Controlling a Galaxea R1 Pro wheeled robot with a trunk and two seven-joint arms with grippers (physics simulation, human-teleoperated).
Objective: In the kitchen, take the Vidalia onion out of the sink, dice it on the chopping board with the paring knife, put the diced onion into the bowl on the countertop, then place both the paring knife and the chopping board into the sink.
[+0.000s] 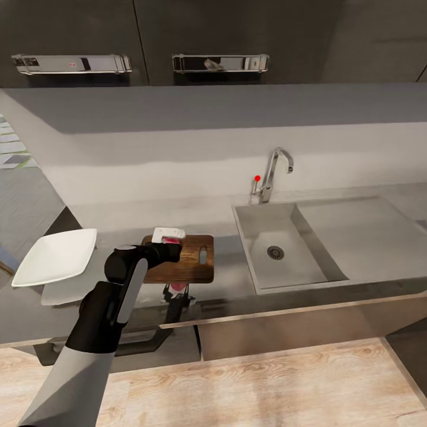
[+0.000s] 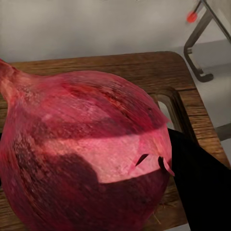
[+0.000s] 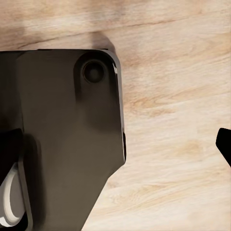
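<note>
The pinkish-red Vidalia onion (image 1: 172, 240) is held just over the brown chopping board (image 1: 193, 261), at its far left part. My left gripper (image 1: 169, 244) is shut on the onion. In the left wrist view the onion (image 2: 86, 149) is very close, with one black finger (image 2: 202, 183) against its side and the board (image 2: 144, 65) behind it. The white bowl (image 1: 56, 255) stands left of the board on the grey countertop (image 1: 225, 284). The steel sink (image 1: 308, 261) lies to the right. A small reddish and dark shape (image 1: 176, 296) shows in front of the board; I cannot tell whether it is the paring knife or a reflection.
An angular tap (image 1: 274, 172) with a red dot stands behind the basin, and a flat drainboard (image 1: 362, 231) lies right of it. The right wrist view looks down at pale wood floor (image 3: 173, 120) and the robot's dark base (image 3: 67, 134), with one fingertip (image 3: 225, 144) at the left edge and one at the right.
</note>
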